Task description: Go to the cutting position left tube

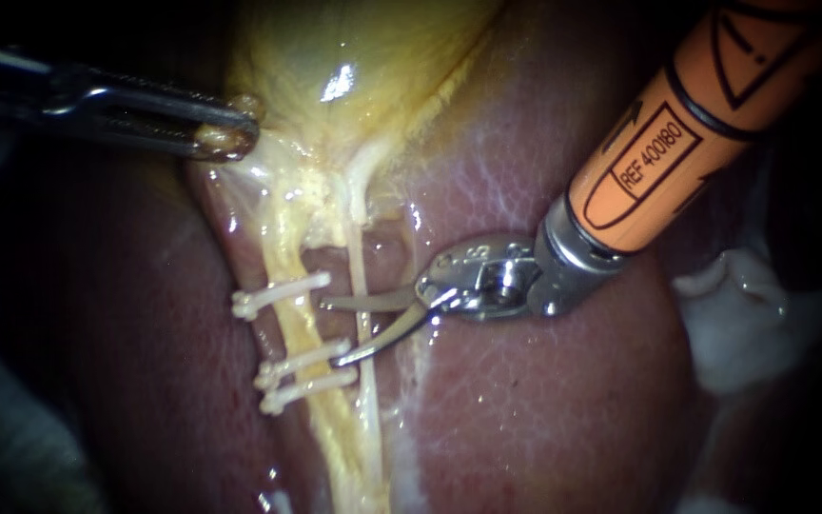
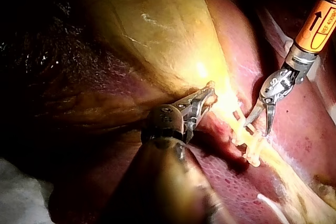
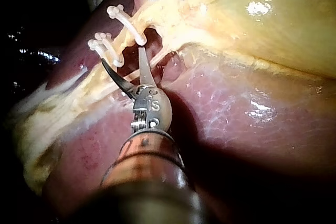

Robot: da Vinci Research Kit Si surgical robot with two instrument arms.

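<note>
The left instrument (image 1: 230, 128) is clamping its jaws on the narrow end of the gallbladder (image 1: 354, 57). The right instrument (image 1: 327, 331) is holding its blades wide apart, tips just beside the left tube (image 1: 295, 328). That tube is lying on the liver (image 1: 525, 409), with three clips (image 1: 278, 295) crossing it.

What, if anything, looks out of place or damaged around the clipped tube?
Nothing looks damaged or spilled. Three clips cross the left tube, roughly parallel. One thing to watch: the right instrument's open blades reach between the top clip and the lower pair, with the lower blade's tip right by the middle clip.
</note>
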